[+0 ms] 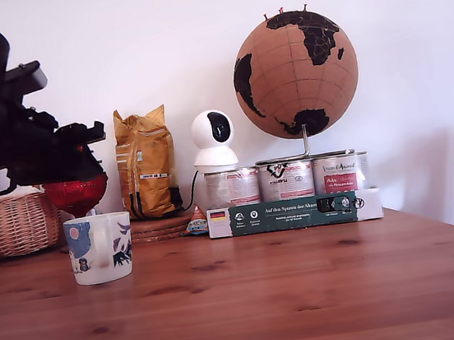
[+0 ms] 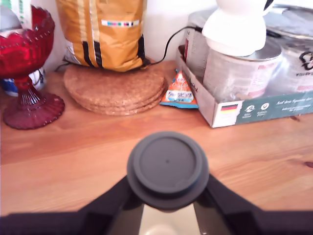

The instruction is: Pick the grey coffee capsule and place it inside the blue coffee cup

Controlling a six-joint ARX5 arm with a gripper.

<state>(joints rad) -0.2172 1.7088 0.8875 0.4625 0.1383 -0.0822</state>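
Grey coffee capsule clamped in jaws, seemingly above blue coffee cup

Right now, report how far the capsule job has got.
Done: the grey coffee capsule is off the table and clamped between the gripper's fingers, its flat base facing the wrist camera. In hand: the arm is up at the exterior view's left, above the blue coffee cup, and a pale rim shows just beneath the capsule in the wrist view. Left: release the capsule into the cup.

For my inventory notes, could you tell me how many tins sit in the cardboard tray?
3 show, side by side in the tray: left tin, middle tin, right tin. More may hide behind.
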